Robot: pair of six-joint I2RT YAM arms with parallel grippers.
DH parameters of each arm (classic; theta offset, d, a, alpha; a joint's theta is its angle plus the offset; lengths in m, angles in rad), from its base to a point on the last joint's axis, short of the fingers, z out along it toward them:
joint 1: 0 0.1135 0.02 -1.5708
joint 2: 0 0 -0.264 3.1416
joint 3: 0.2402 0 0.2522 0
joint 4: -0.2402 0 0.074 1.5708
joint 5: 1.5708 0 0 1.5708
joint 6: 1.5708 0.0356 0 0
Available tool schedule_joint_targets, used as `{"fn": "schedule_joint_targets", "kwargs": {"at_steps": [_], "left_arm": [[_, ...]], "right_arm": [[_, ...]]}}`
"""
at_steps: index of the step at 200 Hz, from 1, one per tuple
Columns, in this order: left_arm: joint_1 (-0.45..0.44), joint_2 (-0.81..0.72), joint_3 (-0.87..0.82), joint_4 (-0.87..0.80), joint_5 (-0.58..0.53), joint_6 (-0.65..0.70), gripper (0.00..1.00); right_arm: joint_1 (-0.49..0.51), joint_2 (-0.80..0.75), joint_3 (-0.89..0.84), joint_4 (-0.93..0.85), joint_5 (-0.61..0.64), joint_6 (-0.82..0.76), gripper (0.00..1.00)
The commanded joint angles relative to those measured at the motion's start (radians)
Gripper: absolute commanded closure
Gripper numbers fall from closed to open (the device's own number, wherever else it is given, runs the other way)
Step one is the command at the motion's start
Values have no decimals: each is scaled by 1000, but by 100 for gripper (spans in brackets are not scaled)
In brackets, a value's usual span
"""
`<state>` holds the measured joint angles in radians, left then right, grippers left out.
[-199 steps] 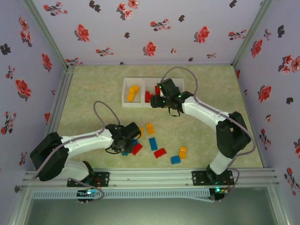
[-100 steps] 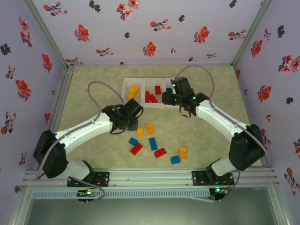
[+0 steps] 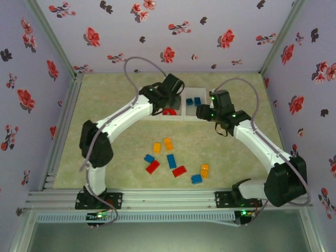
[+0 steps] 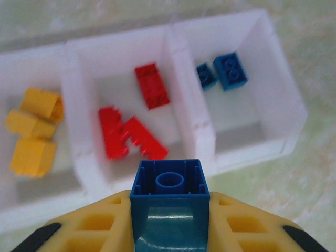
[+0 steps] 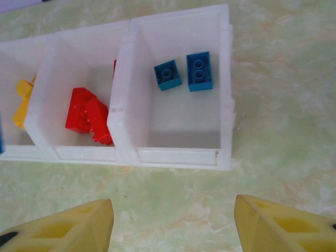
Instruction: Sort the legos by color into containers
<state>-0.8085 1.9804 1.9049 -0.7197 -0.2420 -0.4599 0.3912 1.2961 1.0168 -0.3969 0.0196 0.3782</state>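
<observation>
My left gripper (image 4: 169, 203) is shut on a small blue lego (image 4: 169, 181), hollow underside showing. It hangs over the near wall between the middle and right containers (image 4: 191, 113). The left bin holds orange-yellow legos (image 4: 31, 131), the middle bin red ones (image 4: 134, 134), the right bin two blue ones (image 4: 223, 72). From above, the left gripper (image 3: 172, 102) hides part of the row (image 3: 202, 93). My right gripper (image 5: 173, 226) is open and empty above the mat just in front of the right bin (image 5: 178, 155), where the two blue legos (image 5: 184, 73) lie.
Several loose legos lie on the green mat in front of the arms: three orange (image 3: 168, 143), three blue (image 3: 171, 160), two red (image 3: 153, 167). Flowered walls close in the back and both sides.
My left arm has swung up from the loose legos to the containers, carrying the blue lego. My right gripper has drawn back to the right, from over the bins to in front of the right one.
</observation>
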Motion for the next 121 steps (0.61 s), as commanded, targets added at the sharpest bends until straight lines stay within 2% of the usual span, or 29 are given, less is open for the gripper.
{"fn": "schedule_joint_targets", "kwargs": {"at_steps": [1, 59, 69, 89, 121], "left_arm": [[6, 120, 150, 5, 36, 34, 73], [5, 355, 379, 141, 122, 45, 71], [6, 396, 440, 120, 122, 47, 66], [9, 451, 534, 73, 122, 52, 46], [15, 405, 492, 92, 104, 59, 41]], "right_arm": [[-32, -34, -29, -13, -32, 14, 37], [-58, -45, -41, -22, -52, 8, 37], [-61, -45, -40, -23, -55, 7, 37], [-63, -39, -38, -28, -58, -1, 37], [-63, -27, -41, -28, -55, -9, 37]]}}
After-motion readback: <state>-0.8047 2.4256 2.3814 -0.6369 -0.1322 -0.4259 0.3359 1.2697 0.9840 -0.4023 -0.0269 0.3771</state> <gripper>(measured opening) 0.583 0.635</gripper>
